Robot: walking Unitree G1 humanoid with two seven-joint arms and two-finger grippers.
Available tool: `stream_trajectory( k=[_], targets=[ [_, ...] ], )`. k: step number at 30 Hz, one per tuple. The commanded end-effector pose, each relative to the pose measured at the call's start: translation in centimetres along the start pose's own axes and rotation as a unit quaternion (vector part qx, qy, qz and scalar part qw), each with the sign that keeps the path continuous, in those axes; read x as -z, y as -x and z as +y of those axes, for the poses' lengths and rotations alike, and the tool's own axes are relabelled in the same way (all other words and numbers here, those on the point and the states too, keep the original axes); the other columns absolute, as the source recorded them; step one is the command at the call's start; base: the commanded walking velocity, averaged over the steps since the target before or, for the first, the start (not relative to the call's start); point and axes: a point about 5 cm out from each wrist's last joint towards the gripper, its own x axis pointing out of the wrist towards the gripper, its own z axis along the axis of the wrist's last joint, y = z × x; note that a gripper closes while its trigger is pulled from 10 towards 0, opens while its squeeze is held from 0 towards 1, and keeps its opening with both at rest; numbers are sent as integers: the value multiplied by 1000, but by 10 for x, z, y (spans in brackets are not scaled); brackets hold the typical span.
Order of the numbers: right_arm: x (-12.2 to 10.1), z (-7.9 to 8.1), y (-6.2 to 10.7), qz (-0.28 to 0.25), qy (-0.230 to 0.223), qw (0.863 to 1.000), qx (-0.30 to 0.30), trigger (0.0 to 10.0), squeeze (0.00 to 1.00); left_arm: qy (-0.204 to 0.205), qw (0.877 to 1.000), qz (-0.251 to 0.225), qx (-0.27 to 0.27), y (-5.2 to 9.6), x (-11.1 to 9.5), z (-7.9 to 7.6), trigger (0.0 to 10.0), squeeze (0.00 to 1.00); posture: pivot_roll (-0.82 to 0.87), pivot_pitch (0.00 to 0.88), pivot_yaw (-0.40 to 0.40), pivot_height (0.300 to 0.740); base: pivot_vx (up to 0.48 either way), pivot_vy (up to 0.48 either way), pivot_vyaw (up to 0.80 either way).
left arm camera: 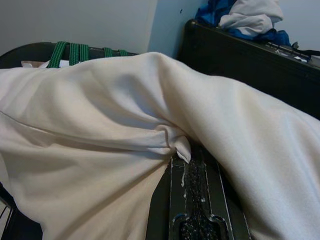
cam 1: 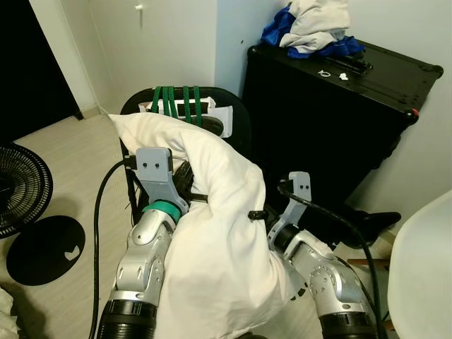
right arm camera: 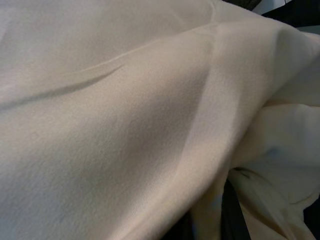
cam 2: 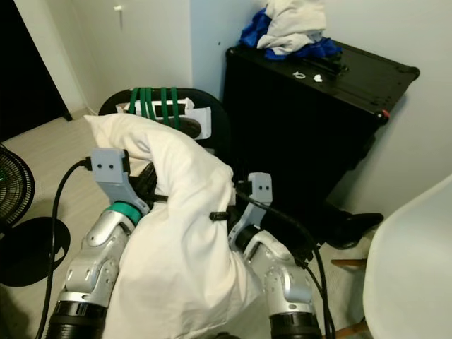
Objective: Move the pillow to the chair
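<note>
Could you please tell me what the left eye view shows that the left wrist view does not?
The left eye view alone takes in both silver arms hugging the pillow, the left gripper and right gripper pressed into its sides, plus the black round fan on the floor and the white moulded chair at the right. The left wrist view alone gives a close look at cloth bunched against that gripper's black fingers. Both share the soft white pillow, the black chair with green straps and the black case topped with blue and white clothes.
</note>
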Motion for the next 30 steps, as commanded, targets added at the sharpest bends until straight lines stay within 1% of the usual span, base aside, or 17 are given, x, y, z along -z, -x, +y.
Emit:
stream_trajectory(
  k=[1, 5, 6, 16, 25, 29, 30],
  targets=[
    [-5, 18, -8, -15, 7, 999, -40, 10000, 0, 3, 1000, 0, 23, -5, 1, -13, 10000, 0, -2, 0, 45, 735, 0, 0, 0],
    [-5, 17, -8, -15, 6, 999, -40, 10000, 0, 4, 1000, 1, 22, -5, 2, -13, 10000, 0, -3, 0, 44, 730, 0, 0, 0],
    [-6, 17, -8, -15, 6, 999, -39, 10000, 0, 5, 1000, 1, 19, -5, 2, -12, 10000, 0, -3, 0, 43, 720, 0, 0, 0],
    [-5, 16, -8, -12, 6, 999, -38, 10000, 0, -1, 1000, 6, 11, -3, 5, -11, 10000, 0, 0, 5, 34, 695, 0, 0, 0],
    [-5, 16, -8, -10, 6, 999, -40, 10000, 0, -3, 1000, 8, 7, -2, 6, -10, 10000, 0, -1, 7, 35, 650, 0, 0, 0],
    [-5, 16, -8, -10, 5, 999, -40, 10000, 0, -3, 1000, 9, 7, -3, 7, -11, 10000, 0, -2, 7, 36, 640, 0, 0, 0],
    [-5, 16, -7, -11, 5, 999, -40, 10000, 0, -4, 1000, 9, 8, -3, 7, -11, 10000, 0, -4, 9, 40, 630, 0, 0, 0]
  ],
)
